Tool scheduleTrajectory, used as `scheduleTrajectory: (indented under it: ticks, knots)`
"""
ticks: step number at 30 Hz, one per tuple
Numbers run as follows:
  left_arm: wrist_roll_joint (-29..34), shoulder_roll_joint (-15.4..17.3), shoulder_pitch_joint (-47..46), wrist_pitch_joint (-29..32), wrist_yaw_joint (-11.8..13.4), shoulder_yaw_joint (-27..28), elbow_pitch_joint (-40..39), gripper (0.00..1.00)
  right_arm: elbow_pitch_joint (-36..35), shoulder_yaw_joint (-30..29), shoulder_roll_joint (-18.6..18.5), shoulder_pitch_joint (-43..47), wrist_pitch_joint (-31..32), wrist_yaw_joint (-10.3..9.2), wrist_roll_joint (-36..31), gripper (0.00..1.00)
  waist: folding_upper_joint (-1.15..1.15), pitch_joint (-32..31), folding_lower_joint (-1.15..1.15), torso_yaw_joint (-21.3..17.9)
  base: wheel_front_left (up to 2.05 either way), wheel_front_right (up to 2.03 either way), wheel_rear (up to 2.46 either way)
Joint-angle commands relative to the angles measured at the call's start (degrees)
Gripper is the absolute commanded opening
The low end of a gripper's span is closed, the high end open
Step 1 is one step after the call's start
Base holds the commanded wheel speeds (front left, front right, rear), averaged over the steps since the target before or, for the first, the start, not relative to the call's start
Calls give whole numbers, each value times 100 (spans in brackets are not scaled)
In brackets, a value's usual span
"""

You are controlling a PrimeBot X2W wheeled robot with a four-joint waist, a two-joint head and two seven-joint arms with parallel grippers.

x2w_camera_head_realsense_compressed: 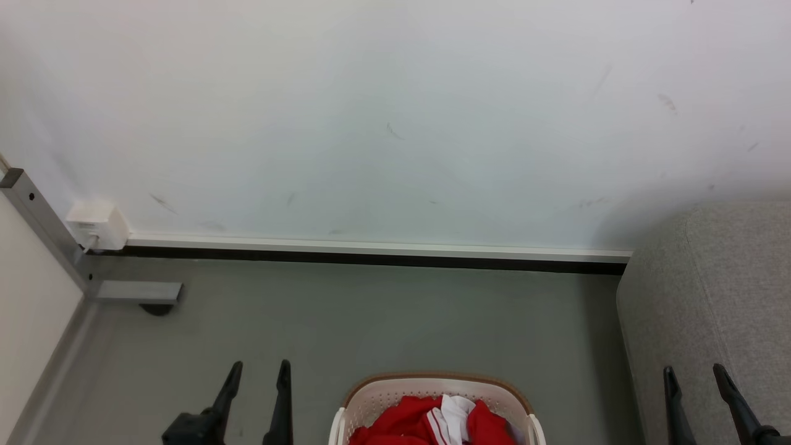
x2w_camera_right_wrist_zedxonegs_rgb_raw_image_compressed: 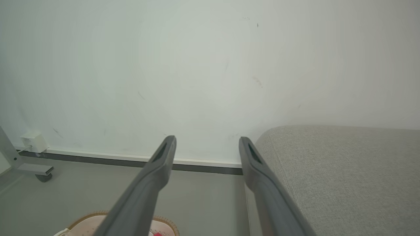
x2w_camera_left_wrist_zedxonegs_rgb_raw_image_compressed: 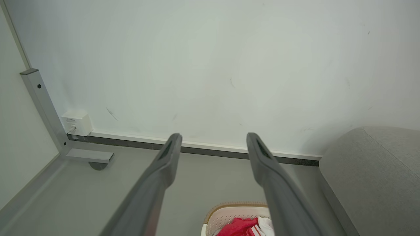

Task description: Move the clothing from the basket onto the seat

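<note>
Head view, with both wrist views. The basket (x2w_camera_head_realsense_compressed: 383, 398), cream-white with perforated walls and a brown rim, stands on the grey floor (x2w_camera_head_realsense_compressed: 371, 315) at the lower middle of the head view, cut off by the bottom edge. The clothing (x2w_camera_head_realsense_compressed: 405, 423) lies heaped inside it as bright red fabric rising to about rim level. A white panel edged with red-and-white stripes lies on top toward the right; it is probably part of the same garment, but too little of the heap is in frame to be sure. The seat (x2w_camera_head_realsense_compressed: 710, 296), grey, upholstered and round-edged, stands at the robot's right against the wall (x2w_camera_head_realsense_compressed: 395, 123), with a strip of bare floor between it and the basket.

The left pincer (x2w_camera_head_realsense_compressed: 260, 366) is raised to the left of the basket, its two dark fingers apart and holding nothing. The right pincer (x2w_camera_head_realsense_compressed: 694, 369) is raised to the right of the basket, before the seat's near end, its fingers likewise apart and holding nothing. The basket sits between the two pincers.

A pale skirting strip (x2w_camera_head_realsense_compressed: 371, 249) over a dark line runs along the foot of the scuffed wall. At far left a small white box (x2w_camera_head_realsense_compressed: 97, 224) is fixed low on the wall beside a grey metal frame (x2w_camera_head_realsense_compressed: 37, 213) whose foot rests on the floor.
</note>
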Motion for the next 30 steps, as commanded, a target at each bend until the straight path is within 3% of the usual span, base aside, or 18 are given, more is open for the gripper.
scheduleTrajectory:
  ticks: [1,20,30]
  knots:
    - [192,46,22,-63,-4,1,7,100,8,-11,-4,65,-69,-11,-130,100,0,7,0,2,0,0,0]
    - [521,48,40,-146,-7,-26,38,100,50,-7,32,70,-154,-12,-205,100,0,82,0,-62,0,0,0]
    - [579,46,-159,-143,-54,-92,73,100,-6,100,23,-139,-154,-12,-117,100,0,424,0,-297,0,0,0]
